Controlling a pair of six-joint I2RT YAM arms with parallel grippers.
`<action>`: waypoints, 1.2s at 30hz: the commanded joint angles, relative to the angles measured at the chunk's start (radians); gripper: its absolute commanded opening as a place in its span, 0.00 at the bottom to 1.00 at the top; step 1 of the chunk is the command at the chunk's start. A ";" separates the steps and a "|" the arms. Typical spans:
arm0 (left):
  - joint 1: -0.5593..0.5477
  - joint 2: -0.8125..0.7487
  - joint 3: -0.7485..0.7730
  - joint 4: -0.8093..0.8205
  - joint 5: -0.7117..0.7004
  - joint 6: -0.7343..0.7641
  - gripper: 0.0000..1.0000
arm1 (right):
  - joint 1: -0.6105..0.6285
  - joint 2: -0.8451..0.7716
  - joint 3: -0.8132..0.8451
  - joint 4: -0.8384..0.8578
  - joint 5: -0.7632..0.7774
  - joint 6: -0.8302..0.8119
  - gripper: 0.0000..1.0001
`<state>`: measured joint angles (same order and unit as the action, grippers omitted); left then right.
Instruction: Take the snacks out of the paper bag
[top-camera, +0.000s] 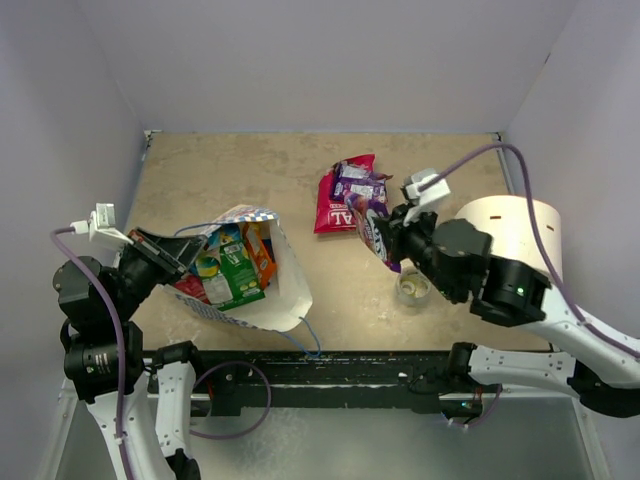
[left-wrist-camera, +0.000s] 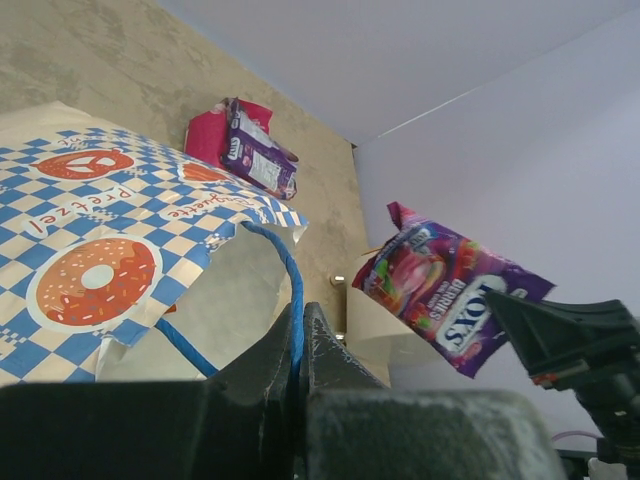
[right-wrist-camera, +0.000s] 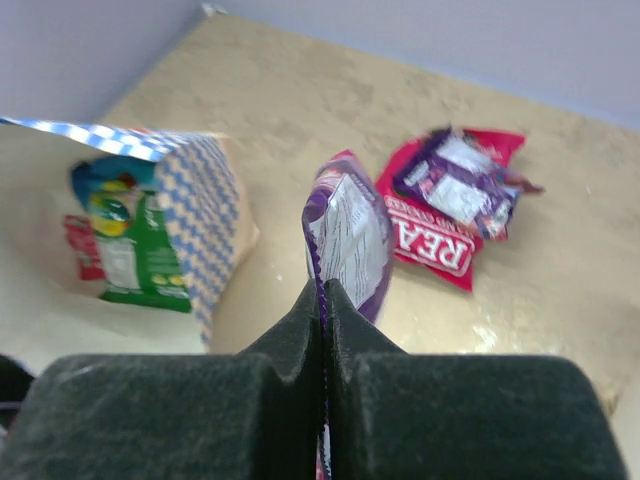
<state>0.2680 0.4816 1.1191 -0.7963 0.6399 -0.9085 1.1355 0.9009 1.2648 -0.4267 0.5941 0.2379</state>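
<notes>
The paper bag (top-camera: 285, 300) lies on its side at the left, checkered outside (left-wrist-camera: 100, 230), mouth facing right. Inside it lie green (top-camera: 237, 270), orange (top-camera: 260, 250) and blue-yellow (top-camera: 207, 265) snacks. My left gripper (top-camera: 165, 250) is shut on the bag's blue cord handle (left-wrist-camera: 293, 280), holding the mouth up. My right gripper (top-camera: 397, 232) is shut on a purple snack packet (right-wrist-camera: 350, 235), lifted above the table right of the bag. A red chip bag (top-camera: 335, 208) with another purple packet (top-camera: 355, 180) on top lies at mid-table.
A big white cylinder roll (top-camera: 510, 235) stands at the right, behind my right arm. A small clear tape roll (top-camera: 413, 288) sits on the table under that arm. Walls close in the table on the left, back and right. A black rail (top-camera: 330, 370) runs along the near edge.
</notes>
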 joint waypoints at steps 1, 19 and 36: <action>0.002 0.010 0.015 0.073 0.009 -0.044 0.00 | -0.072 0.123 0.008 -0.081 0.030 0.127 0.00; 0.002 0.001 0.061 0.057 -0.003 -0.082 0.00 | -0.467 0.593 -0.071 0.217 -0.864 0.383 0.00; 0.002 0.013 0.003 0.078 0.048 -0.039 0.00 | -0.745 0.815 -0.245 0.314 -0.877 0.290 0.00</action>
<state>0.2680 0.4934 1.1229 -0.7654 0.6544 -0.9668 0.4168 1.7233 1.0451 -0.1593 -0.3042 0.5571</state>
